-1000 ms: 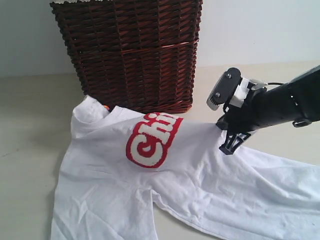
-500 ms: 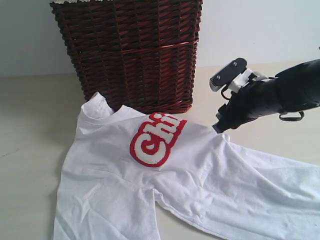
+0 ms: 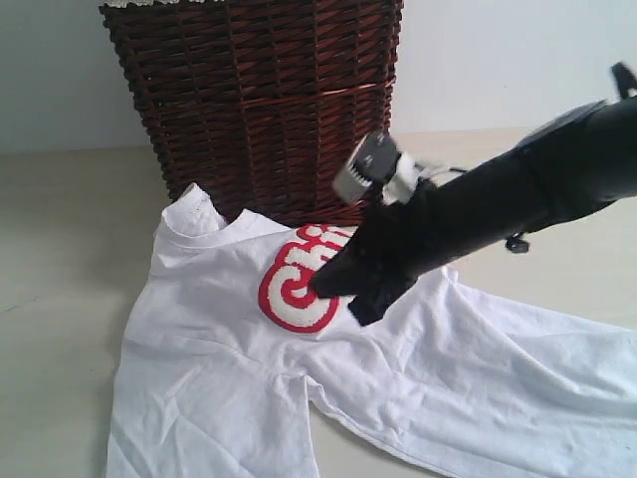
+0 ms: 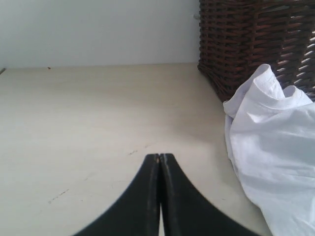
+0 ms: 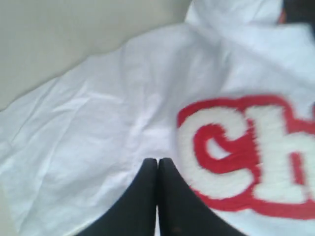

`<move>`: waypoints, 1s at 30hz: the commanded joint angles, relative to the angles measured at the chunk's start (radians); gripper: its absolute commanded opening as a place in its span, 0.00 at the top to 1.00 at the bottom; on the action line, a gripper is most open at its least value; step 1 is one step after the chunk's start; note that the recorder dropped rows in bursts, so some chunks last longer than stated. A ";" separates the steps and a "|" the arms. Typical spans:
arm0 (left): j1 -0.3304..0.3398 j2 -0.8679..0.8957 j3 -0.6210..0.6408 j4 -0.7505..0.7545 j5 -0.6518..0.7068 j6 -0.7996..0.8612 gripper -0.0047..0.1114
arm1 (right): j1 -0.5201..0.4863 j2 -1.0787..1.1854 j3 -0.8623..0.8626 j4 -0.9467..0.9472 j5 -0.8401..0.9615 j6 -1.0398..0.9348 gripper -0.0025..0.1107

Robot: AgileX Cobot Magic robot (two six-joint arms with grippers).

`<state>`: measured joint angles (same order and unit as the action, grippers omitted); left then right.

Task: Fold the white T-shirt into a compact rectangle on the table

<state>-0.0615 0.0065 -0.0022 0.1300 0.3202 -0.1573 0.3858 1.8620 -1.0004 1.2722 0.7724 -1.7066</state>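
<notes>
Right tool [image 3: 333,284]: closed together, empty, low over red lettering [image 3: 299,289]. Left tool [image 4: 160,162]: together, empty, above bare table [image 4: 74,113]. White T-shirt [image 3: 199,378]: rumpled mid-table, collar by wicker basket [image 3: 259,110] near far edge. Probably best: open before descending, pinch fabric edge, not chest; pull taut.

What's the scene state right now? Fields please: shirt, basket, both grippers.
shirt: white T-shirt spread out and rumpled on the table, not yet folded; red-outlined lettering faces up
basket: wicker basket stands on the table just behind the shirt's collar end
left gripper: shut, over the table beside the shirt, apart from it
right gripper: shut, nothing seen between its jaws, tip at the lettering's edge; contact with the cloth unclear
</notes>
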 commanded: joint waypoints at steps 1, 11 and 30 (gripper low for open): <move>0.003 -0.007 0.002 0.004 -0.011 0.000 0.96 | 0.109 0.086 -0.082 -0.224 -0.063 0.427 0.98; 0.003 -0.007 0.002 0.004 -0.011 0.000 0.96 | 0.184 0.212 -0.295 -0.707 -0.233 0.963 0.98; 0.003 -0.007 0.002 0.004 -0.011 0.000 0.96 | 0.299 0.306 -0.324 -0.790 0.324 0.809 0.98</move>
<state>-0.0615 0.0065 -0.0022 0.1319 0.3202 -0.1573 0.6751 2.1544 -1.3351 0.4994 1.0582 -0.8566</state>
